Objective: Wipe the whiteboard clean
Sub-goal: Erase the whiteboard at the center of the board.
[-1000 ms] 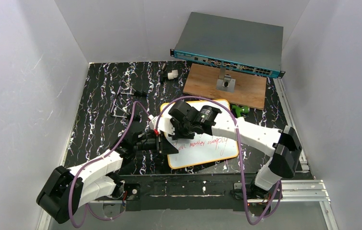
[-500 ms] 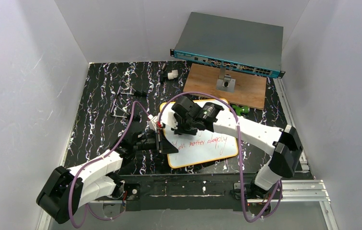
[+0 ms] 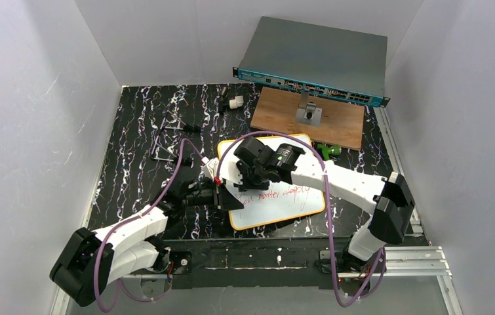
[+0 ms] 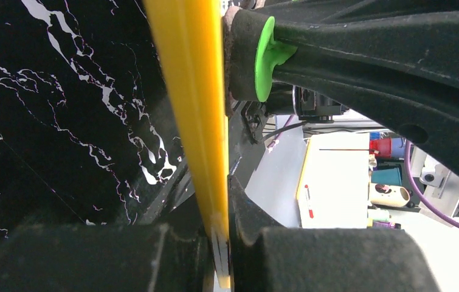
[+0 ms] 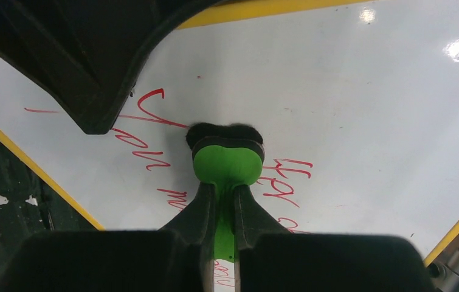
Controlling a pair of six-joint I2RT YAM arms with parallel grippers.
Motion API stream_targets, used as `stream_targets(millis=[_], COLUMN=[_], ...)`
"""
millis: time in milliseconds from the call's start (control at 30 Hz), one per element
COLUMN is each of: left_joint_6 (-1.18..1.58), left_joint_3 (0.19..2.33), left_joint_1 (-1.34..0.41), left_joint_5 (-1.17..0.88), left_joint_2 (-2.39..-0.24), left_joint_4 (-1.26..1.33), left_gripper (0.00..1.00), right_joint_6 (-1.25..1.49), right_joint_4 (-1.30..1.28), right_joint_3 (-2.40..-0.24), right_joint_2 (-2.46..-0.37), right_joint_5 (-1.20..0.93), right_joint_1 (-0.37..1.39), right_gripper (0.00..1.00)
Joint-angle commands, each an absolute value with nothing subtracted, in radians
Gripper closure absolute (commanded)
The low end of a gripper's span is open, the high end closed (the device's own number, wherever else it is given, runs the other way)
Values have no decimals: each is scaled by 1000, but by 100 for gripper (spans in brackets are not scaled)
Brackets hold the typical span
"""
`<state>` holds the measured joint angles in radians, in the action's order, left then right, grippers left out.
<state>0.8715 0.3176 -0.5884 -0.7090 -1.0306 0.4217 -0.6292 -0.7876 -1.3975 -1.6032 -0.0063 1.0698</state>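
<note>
The whiteboard (image 3: 290, 207) is held above the black mat, white with a yellow rim and red handwriting. My left gripper (image 3: 221, 197) is shut on its left rim, which shows edge-on as a yellow strip (image 4: 199, 121) in the left wrist view. My right gripper (image 3: 248, 172) is shut on a green eraser (image 5: 227, 163) whose black felt pad presses on the whiteboard (image 5: 348, 91) among the red words. The green eraser also shows in the left wrist view (image 4: 265, 58).
A brown wooden board (image 3: 307, 118) with a metal part on it lies behind the whiteboard. A grey network switch (image 3: 313, 59) stands at the back. A green object (image 3: 328, 151) lies by the board's right corner. Small white parts (image 3: 235, 102) and metal pieces (image 3: 166, 141) lie on the mat.
My right gripper has moved the eraser a little back and then forward again on the whiteboard. The left gripper has stayed clamped on the rim.
</note>
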Motion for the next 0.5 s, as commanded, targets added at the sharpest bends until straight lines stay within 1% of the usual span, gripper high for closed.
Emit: stream_targets(millis=[0, 133, 233, 367, 433, 467], left_joint_6=[774, 770, 775, 782, 785, 785], left_joint_3=[336, 331, 331, 334, 333, 332], left_joint_1=[-603, -603, -603, -603, -604, -603], left_joint_5=[-761, -759, -765, -770, -767, -766], left_joint_2=[-998, -993, -1014, -1031, -1026, -1024], left_joint_4=[552, 552, 570, 582, 580, 576], left_gripper=[100, 100, 100, 100, 100, 100], right_joint_6=[-614, -557, -537, -522, -526, -541], right_joint_4=[-776, -700, -665, -693, -727, -750], right_joint_3=[-1360, -1370, -1398, -1471, -1492, -1490], right_joint_2=[-1616, -1605, -1611, -1647, -1662, -1660], right_joint_5=[-21, 84, 123, 70, 13, -50], right_joint_1=[1034, 968, 953, 953, 958, 965], right_gripper=[99, 99, 99, 99, 99, 99])
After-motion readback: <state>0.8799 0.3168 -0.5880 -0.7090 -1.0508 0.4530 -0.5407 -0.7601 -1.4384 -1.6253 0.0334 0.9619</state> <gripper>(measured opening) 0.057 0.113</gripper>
